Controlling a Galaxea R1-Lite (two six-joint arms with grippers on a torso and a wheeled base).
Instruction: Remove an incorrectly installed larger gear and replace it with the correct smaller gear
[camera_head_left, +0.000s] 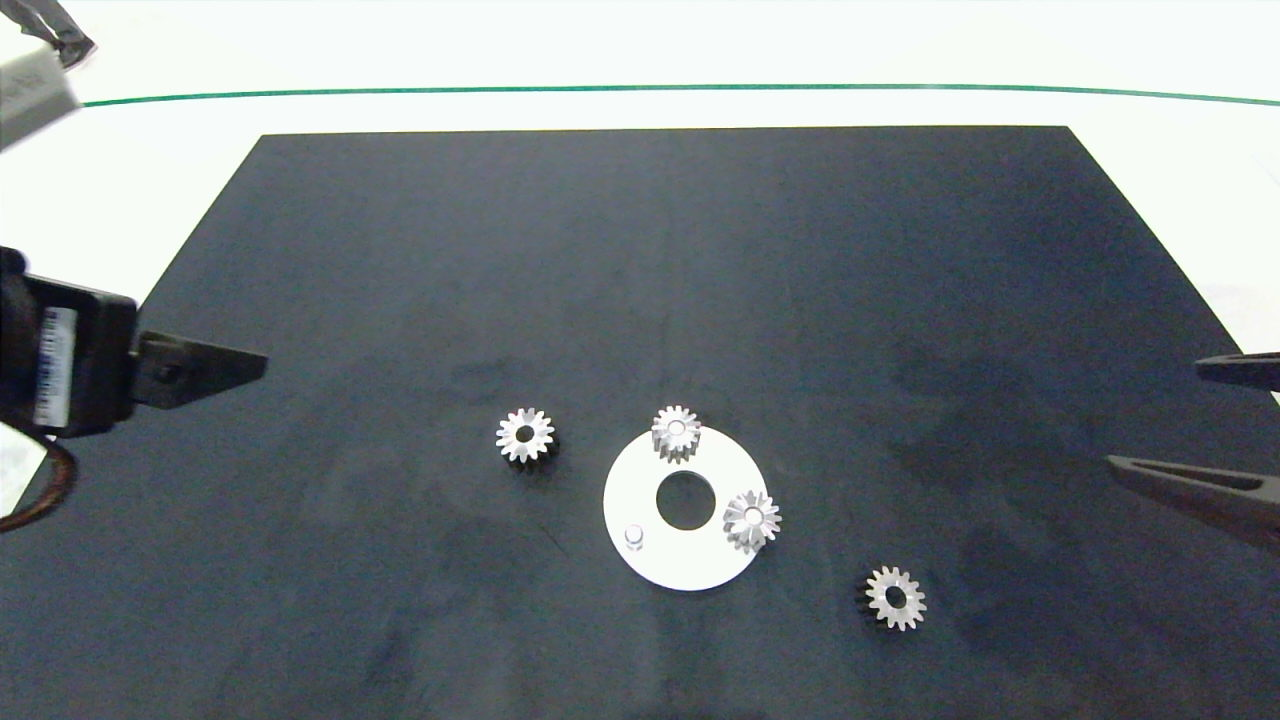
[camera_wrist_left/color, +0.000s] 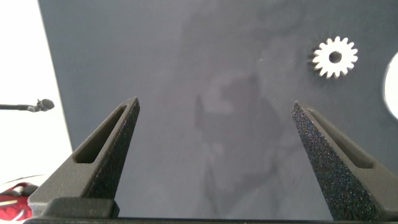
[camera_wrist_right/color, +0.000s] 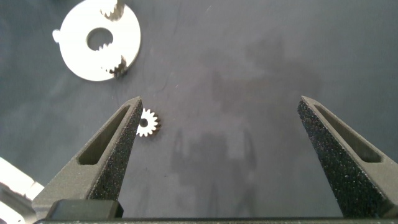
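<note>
A white round plate (camera_head_left: 650, 490) lies on the black table. Two small-holed, pointed-tooth gears sit on it. The one at its right edge (camera_head_left: 751, 520) looks slightly wider, so I take it as the larger gear (camera_wrist_right/color: 119, 65). The other gear (camera_head_left: 676, 432) sits at the far edge. One short peg (camera_head_left: 634, 537) stands bare. A wide-bored smaller gear (camera_head_left: 525, 435) lies loose left of the plate. A second like it (camera_head_left: 895, 598) lies at the front right. My left gripper (camera_wrist_left/color: 216, 102) is open at the table's left edge. My right gripper (camera_head_left: 1155, 415) is open at the right edge. Both hold nothing.
The black table stands on a white floor. A green line (camera_head_left: 640, 88) runs along the far side. In the right wrist view the front-right loose gear (camera_wrist_right/color: 148, 122) lies just beside one finger. A shoe (camera_head_left: 70, 45) shows at the top left.
</note>
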